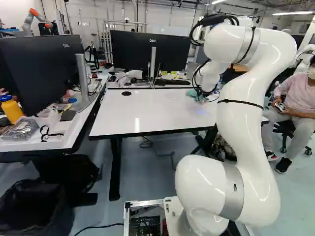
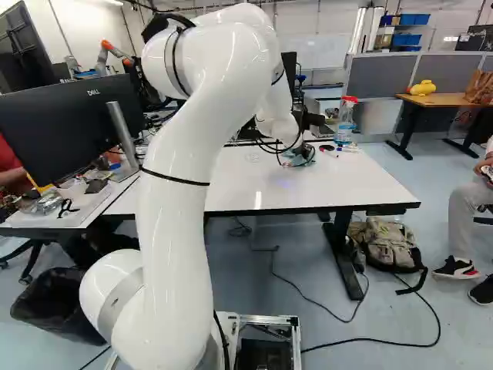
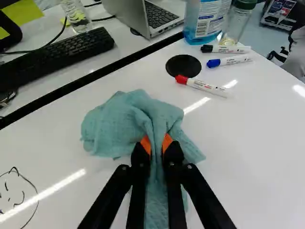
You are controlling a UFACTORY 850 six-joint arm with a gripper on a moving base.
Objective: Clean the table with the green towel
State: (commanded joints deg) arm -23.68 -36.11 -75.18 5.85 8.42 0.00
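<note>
The fingers point(image 3: 156, 155) pinch the green towel point(image 3: 138, 117), bunched ahead of them on the counter point(image 3: 267, 157). Wiping seems in hand; next, drag it sideways from the fingers onto the drawn face point(image 3: 16, 198).

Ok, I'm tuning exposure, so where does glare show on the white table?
Wrist view: bright streaks on the glossy white tabletop, one crossing the black drawn face, others beside the red-capped white marker; both base views: a bright patch near the tabletop's front edge.
</note>
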